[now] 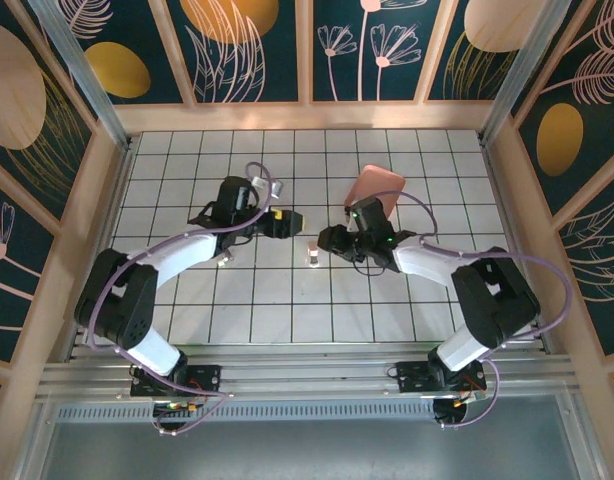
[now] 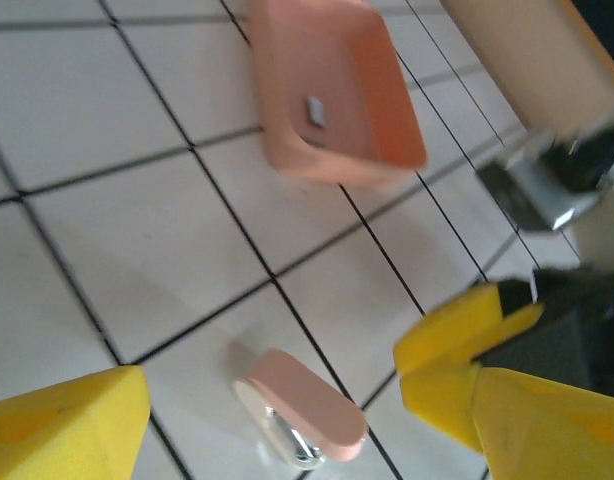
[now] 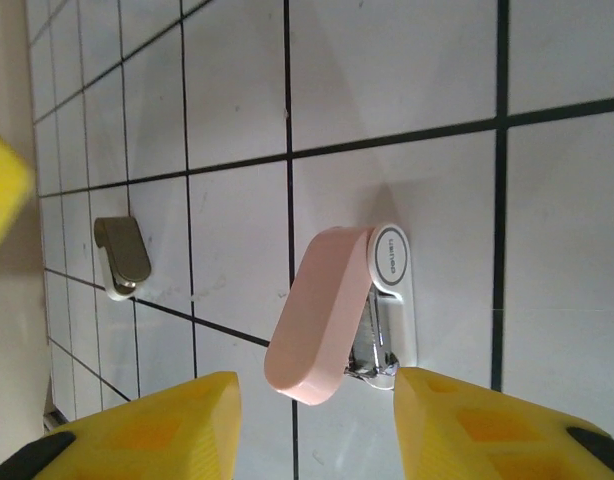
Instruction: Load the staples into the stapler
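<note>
Stapler [image 3: 327,310] lies shut on the tiles, staples [image 2: 314,112] in the tray [image 2: 287,140] beyond the stapler, left gripper [image 2: 277,375] and right gripper [image 3: 317,400] both spread and empty beside the stapler: best pinch the strip's long sides, level, while the other steadies the stapler.

The stapler [image 1: 314,257] lies near the middle of the tabletop [image 1: 287,310]. The tray [image 1: 375,188] sits behind it to the right, with the staples [image 2: 314,111] inside.

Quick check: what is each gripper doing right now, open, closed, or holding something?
Left gripper: open, holding nothing.
Right gripper: open, holding nothing; the stapler lies at its fingertips, ungripped.
</note>
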